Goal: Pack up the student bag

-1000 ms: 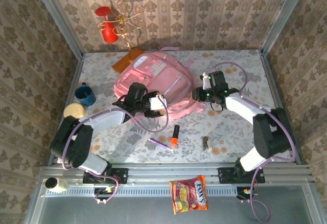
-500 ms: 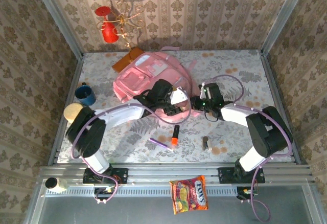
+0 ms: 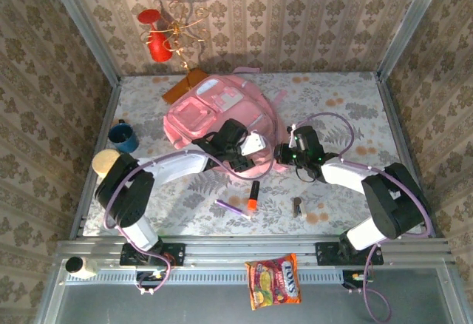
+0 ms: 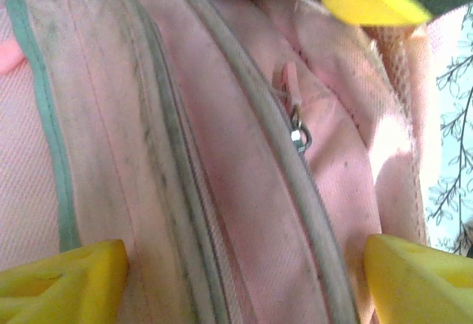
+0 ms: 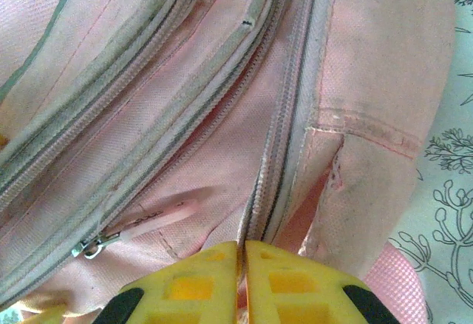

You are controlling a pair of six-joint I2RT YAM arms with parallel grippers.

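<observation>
Over the student bag (image 3: 203, 109) your left hand (image 4: 240, 276) stands spread: centre it on the zipper pull (image 4: 296, 123); your right hand (image 5: 242, 265) is pressed together.

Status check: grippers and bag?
Left gripper open over zip pull. Right gripper shut at bag edge. Bag flat, looks zipped shut. Loose marker, pen nearby.
</observation>
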